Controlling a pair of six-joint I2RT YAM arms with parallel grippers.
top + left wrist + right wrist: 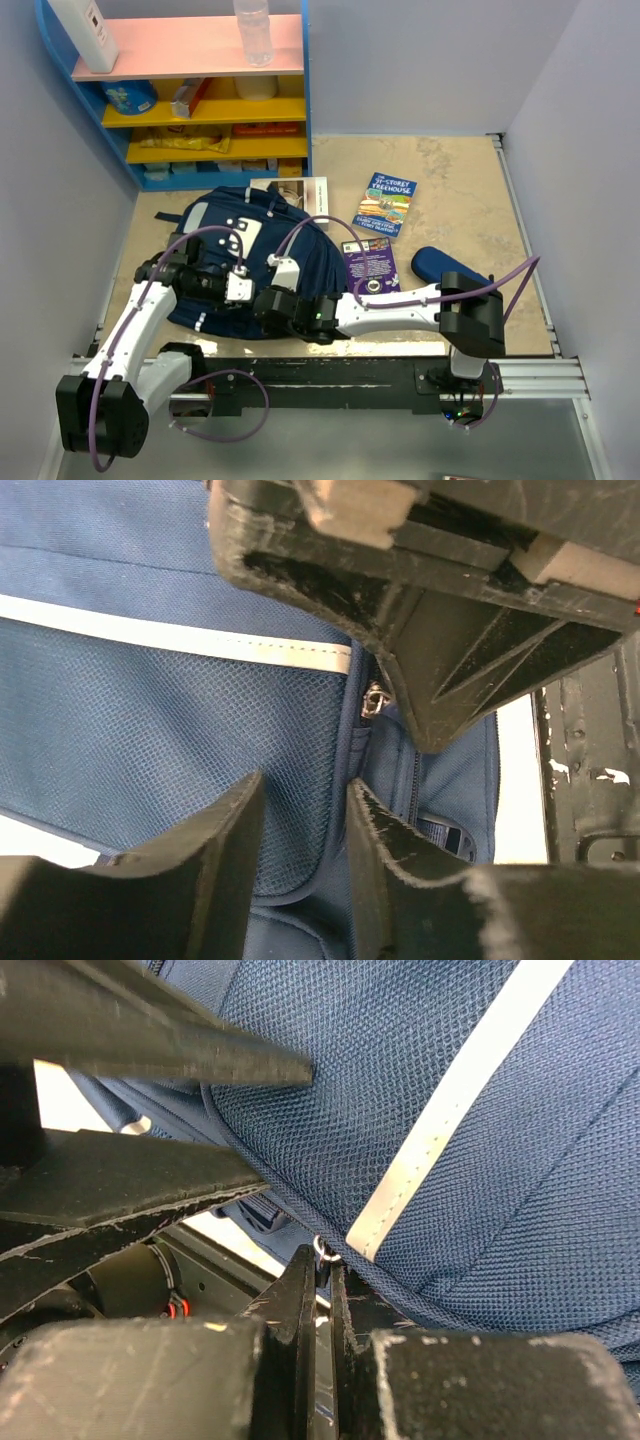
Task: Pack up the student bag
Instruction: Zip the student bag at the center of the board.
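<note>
- Navy student bag lies on the table.
- Right gripper pinched tight on its metal zip pull.
- Left gripper jaws narrow, against bag fabric; grip unclear.

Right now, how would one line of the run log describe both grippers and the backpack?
backpack: lying on table | right gripper: shut on zipper pull | left gripper: astride backpack fabric, grip unclear

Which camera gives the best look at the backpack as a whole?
Top external: the student bag shows whole, only parts of its left side and near half hidden by the arms. Left wrist shows just blue mesh, a grey stripe and a zip; right wrist shows fabric, a stripe and the zip pull pinched by the right gripper.
</note>
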